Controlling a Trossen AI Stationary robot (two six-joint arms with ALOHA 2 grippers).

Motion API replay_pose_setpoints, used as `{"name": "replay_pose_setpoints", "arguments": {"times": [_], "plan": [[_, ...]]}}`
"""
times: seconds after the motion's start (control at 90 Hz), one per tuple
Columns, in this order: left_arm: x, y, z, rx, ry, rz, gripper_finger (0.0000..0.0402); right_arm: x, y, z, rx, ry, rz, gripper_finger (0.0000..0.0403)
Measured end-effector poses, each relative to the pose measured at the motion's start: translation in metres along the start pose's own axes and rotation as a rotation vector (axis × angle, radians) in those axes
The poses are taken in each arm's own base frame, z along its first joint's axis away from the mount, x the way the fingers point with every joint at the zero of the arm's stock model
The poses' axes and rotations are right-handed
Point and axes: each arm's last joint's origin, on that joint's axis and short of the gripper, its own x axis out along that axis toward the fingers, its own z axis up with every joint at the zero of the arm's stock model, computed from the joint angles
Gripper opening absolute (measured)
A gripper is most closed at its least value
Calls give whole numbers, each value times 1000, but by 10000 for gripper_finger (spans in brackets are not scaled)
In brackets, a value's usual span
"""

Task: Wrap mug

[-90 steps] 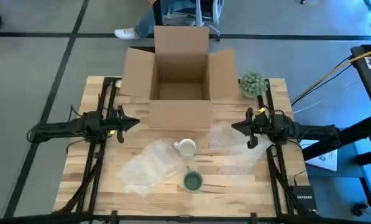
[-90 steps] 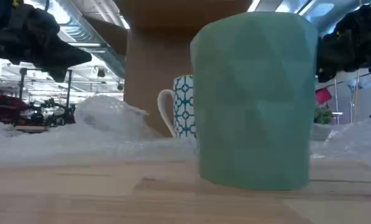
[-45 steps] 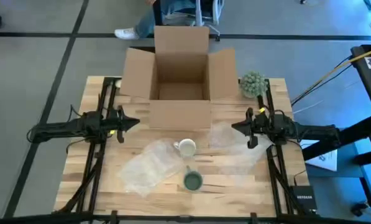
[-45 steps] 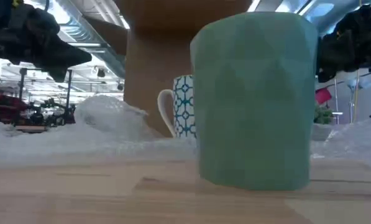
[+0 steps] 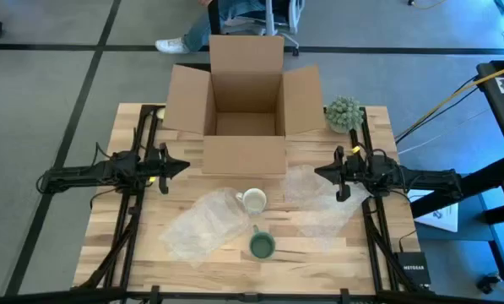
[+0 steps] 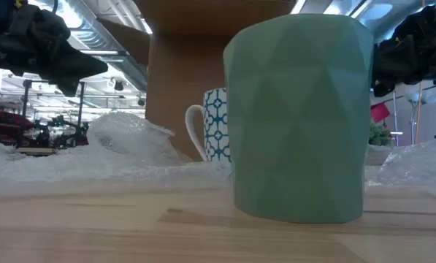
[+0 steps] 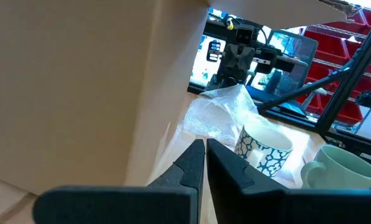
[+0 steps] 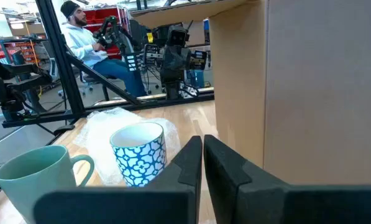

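Nearest the front edge of the wooden desk stands a green mug, upright, mouth up. In the low view it fills the foreground with a faceted wall.

Just behind it stands a white mug with a blue pattern, upright, its handle toward the left arm's side. The two mugs are close but apart.

One sheet of bubble wrap lies crumpled flat on the desk; the patterned mug sits at its edge nearest the box. A second sheet of bubble wrap lies toward the right arm's side, near the right tool.

The left tool is held above the desk at the left side, arm stretched level and pointing inward toward the box. Its fingers are closed together, with nothing between them. It is well apart from both mugs.

The right tool mirrors this pose on the right side, arm level and pointing inward. Its fingers are likewise pressed together and empty.

Behind the mugs, an open cardboard box stands on the desk between the two arms, flaps spread outward.

A green ball-shaped plant sits at the far right corner, beside the box's right flap.

Beyond the desk, the right wrist view shows a seated person in a light hooded top.
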Motion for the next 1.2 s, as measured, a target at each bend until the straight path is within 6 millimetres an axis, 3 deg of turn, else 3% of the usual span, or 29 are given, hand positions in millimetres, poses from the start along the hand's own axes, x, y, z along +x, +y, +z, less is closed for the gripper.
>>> {"name": "replay_pose_setpoints", "arguments": {"times": [0.544,0.656,0.8,0.878,1.022,1.2], "plan": [[0,0,0,0,0,0,0,0,0,0,2,-1,-4,3],[0,0,0,0,0,0,0,0,0,1,75,-15,4,3],[0,0,0,0,0,0,0,-5,3,30,231,-243,46,3],[0,0,0,0,-1,0,0,-9,7,49,236,-267,91,1],[0,0,0,0,-1,-1,0,1,13,64,291,-33,81,0],[0,0,0,0,0,0,0,41,36,73,313,288,70,0]]}}
